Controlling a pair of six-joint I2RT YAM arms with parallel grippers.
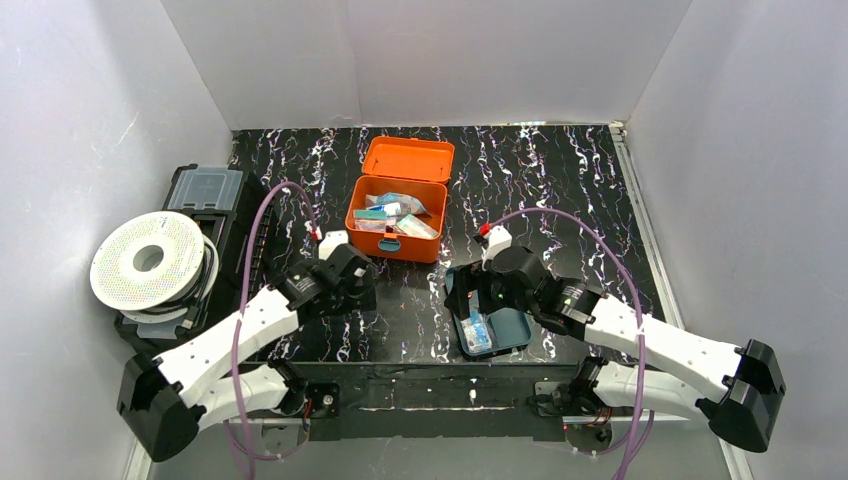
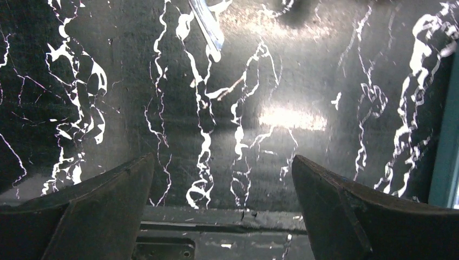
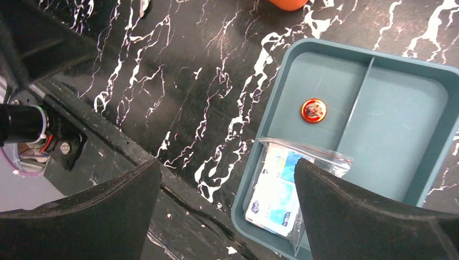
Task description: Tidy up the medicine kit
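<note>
Right wrist view: right end effector, fingers apart, hangs over the edge of the tray; lift straight, keeping clear of the bagged packet inside it.

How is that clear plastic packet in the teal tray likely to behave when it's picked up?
The packet is probably floppy: its clear film looks wrinkled and loose around flat printed contents. Being thin, it is likely light. The glossy film may slip, and it lies flat in the tray, so catching an edge could be awkward.
</note>
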